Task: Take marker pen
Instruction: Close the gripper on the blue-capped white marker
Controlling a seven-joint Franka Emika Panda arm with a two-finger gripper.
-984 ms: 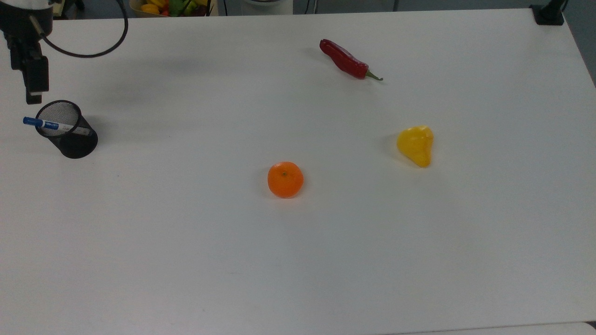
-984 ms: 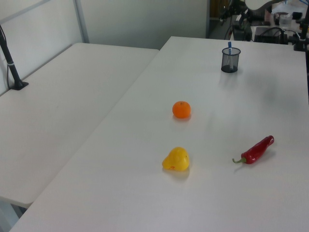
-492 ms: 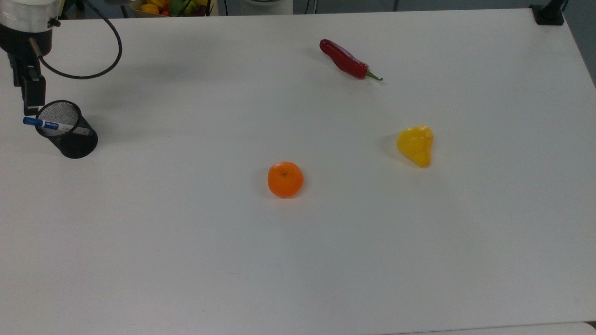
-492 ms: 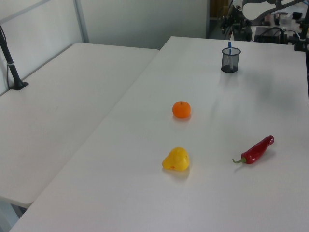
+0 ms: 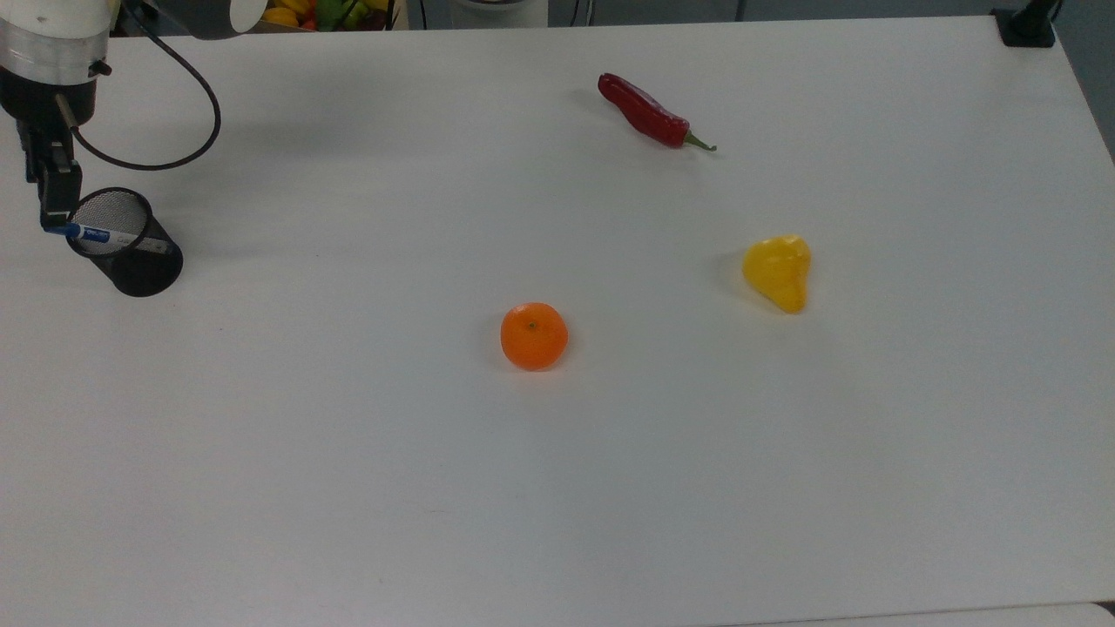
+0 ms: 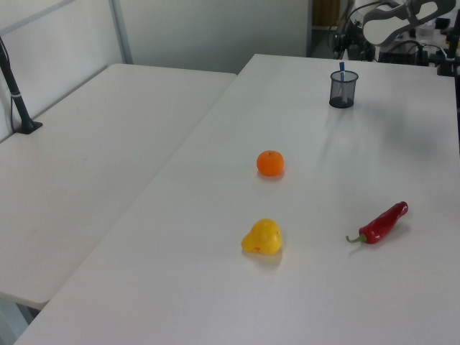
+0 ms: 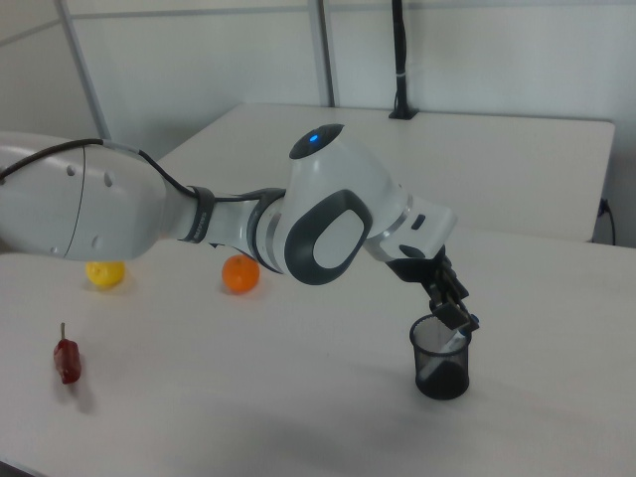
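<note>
Lowered, hand [image 5: 54,222] meets marker pen [image 5: 91,232] inside mesh cup [image 5: 131,252].

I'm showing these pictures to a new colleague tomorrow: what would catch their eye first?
Probably the bright produce on the white table: an orange near the middle, a yellow pear-shaped fruit toward the top view's right, and a red chili near the far edge. Next, at the top view's left edge, the gripper poised at the marker pen that sticks out of a black mesh cup.

Black wire-mesh cup [image 5: 131,248], matt white table [image 5: 557,488]
</note>
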